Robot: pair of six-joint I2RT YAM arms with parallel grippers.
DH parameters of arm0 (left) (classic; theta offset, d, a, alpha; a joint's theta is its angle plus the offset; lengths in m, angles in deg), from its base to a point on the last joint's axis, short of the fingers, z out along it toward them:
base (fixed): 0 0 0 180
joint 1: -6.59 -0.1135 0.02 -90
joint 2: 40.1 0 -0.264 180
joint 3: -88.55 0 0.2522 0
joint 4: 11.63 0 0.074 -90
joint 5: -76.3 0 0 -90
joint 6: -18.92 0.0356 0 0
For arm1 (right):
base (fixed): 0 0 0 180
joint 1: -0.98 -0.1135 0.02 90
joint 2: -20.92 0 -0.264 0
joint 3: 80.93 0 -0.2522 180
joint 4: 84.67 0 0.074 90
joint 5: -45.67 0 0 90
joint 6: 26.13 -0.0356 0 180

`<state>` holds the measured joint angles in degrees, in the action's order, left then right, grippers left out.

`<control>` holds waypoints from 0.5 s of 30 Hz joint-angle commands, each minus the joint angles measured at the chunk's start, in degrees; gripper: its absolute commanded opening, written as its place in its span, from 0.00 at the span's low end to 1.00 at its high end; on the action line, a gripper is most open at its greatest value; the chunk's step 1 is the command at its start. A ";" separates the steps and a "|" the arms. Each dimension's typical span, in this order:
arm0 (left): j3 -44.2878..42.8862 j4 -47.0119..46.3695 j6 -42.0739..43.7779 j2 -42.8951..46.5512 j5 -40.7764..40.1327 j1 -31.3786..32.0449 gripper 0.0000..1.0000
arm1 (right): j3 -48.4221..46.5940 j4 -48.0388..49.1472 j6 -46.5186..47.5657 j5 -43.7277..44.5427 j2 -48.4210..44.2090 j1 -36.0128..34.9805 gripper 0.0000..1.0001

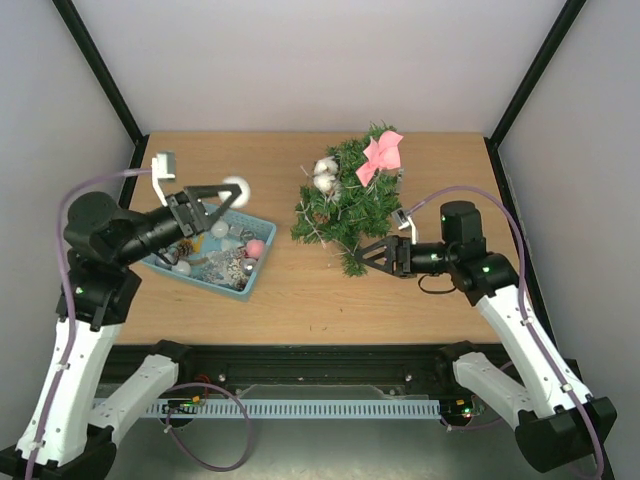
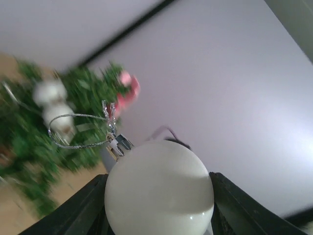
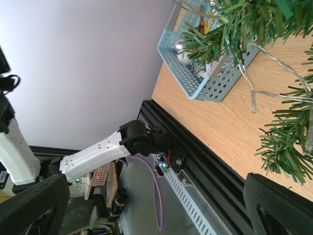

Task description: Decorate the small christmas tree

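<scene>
The small christmas tree [image 1: 345,205] lies on the table at centre right, with a pink bow [image 1: 383,155] and white balls [image 1: 325,175] on it. My left gripper [image 1: 228,195] is shut on a white ball ornament [image 2: 159,188] with a silver loop [image 2: 73,129], held above the teal basket [image 1: 212,255]. The tree shows blurred ahead in the left wrist view [image 2: 54,142]. My right gripper [image 1: 362,254] is open and empty, low at the tree's near edge. Its view shows tree branches [image 3: 288,147] and the basket [image 3: 195,68].
The teal basket holds several ornaments, among them a pink ball [image 1: 256,248] and silver pieces. A light-string wire [image 3: 274,93] trails from the tree over the wooden table [image 1: 300,300]. Black frame posts stand at the back corners.
</scene>
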<state>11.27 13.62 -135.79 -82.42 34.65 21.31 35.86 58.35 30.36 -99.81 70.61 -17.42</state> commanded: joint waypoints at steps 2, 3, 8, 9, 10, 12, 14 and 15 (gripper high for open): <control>-4.85 11.41 22.95 -0.15 -23.86 -0.09 0.49 | -0.17 0.56 -0.31 -1.90 1.75 -0.24 0.98; -3.15 9.55 24.82 0.86 -26.74 0.00 0.49 | -0.48 0.40 -0.12 -1.71 2.20 -0.28 0.99; 4.84 2.04 33.30 4.97 -35.74 0.02 0.48 | -3.45 -0.96 1.18 -1.01 5.30 -0.63 0.98; 5.86 1.46 34.82 5.28 -37.40 0.10 0.47 | -4.24 -1.32 1.44 -0.98 5.97 -0.67 0.98; 7.48 -0.21 35.99 5.88 -38.20 0.32 0.47 | -4.86 -1.63 1.59 -1.06 6.51 -0.80 0.98; 10.93 -3.74 37.82 7.48 -38.82 0.92 0.47 | -6.25 -1.88 1.61 -1.31 7.38 -1.03 0.98; 11.75 -5.36 39.82 7.20 -36.60 1.49 0.48 | -7.34 -1.91 1.50 -1.78 8.06 -1.05 0.98; 11.43 -5.32 40.51 6.88 -35.12 1.86 0.49 | -7.95 -1.79 1.34 -2.00 8.27 -1.11 0.98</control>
<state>22.13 14.62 -102.61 -75.95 0.16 22.01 31.38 58.13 30.97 -99.85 78.13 -18.03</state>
